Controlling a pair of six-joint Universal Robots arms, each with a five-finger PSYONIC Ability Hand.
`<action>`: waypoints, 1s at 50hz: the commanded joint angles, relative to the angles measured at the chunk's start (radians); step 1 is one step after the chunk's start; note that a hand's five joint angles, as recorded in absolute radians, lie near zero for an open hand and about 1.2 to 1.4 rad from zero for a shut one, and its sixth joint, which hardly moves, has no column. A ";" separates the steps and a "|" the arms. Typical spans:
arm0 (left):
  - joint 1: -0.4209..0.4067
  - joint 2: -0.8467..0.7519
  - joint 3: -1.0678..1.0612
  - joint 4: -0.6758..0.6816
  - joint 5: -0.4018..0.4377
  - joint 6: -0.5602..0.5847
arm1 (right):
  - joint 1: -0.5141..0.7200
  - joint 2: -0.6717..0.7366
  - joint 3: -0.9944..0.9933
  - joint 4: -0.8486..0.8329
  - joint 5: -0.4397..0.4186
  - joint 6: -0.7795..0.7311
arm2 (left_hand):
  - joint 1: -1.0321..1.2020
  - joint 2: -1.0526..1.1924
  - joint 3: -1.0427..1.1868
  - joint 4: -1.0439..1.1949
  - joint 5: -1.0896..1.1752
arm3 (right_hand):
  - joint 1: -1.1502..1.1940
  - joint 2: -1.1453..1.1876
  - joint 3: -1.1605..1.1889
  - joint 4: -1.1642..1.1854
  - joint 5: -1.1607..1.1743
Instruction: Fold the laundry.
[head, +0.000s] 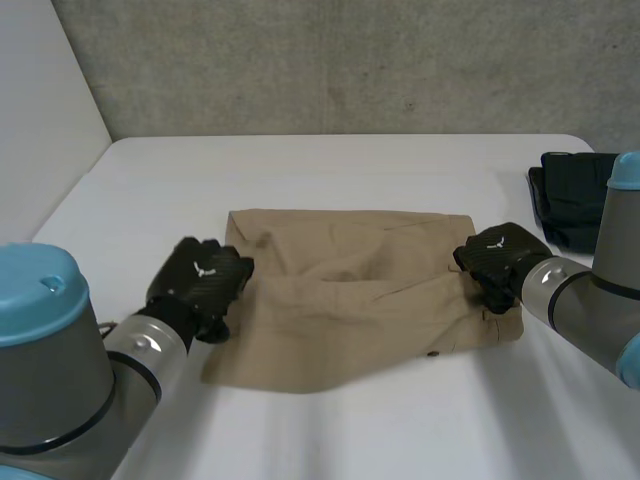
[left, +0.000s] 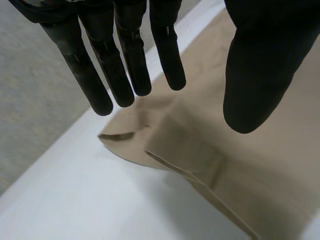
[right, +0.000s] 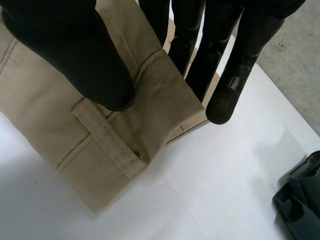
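When pulling with right hand, pinched on the waistband of trousers at frame centre on surface, expect slippage of folded layers: no anchoring from left hand, released, hovering over left edge.

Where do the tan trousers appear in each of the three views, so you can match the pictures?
Head view: tan trousers mid-table, between left hand and right hand.
Left wrist view: under the open left hand, corner past its fingertips.
Right wrist view: waistband pinched in the right hand.
Shared landmark: the white table.
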 joint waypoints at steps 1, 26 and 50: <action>0.015 -0.133 0.022 0.003 0.066 -0.032 | 0.001 0.000 0.026 -0.005 -0.007 0.000 | 0.023 0.029 0.030 0.027 0.031 | 0.422 0.224 0.217 0.209 0.219; 0.028 -0.323 0.183 0.092 0.063 -0.058 | 0.005 -0.009 0.074 -0.033 -0.043 0.000 | 0.084 0.090 0.091 0.088 0.092 | 0.422 0.224 0.217 0.209 0.219; 0.019 -0.392 0.234 0.092 0.040 -0.051 | 0.004 -0.009 0.082 -0.048 -0.043 -0.002 | 0.703 0.710 0.710 0.707 0.711 | 0.422 0.224 0.217 0.209 0.219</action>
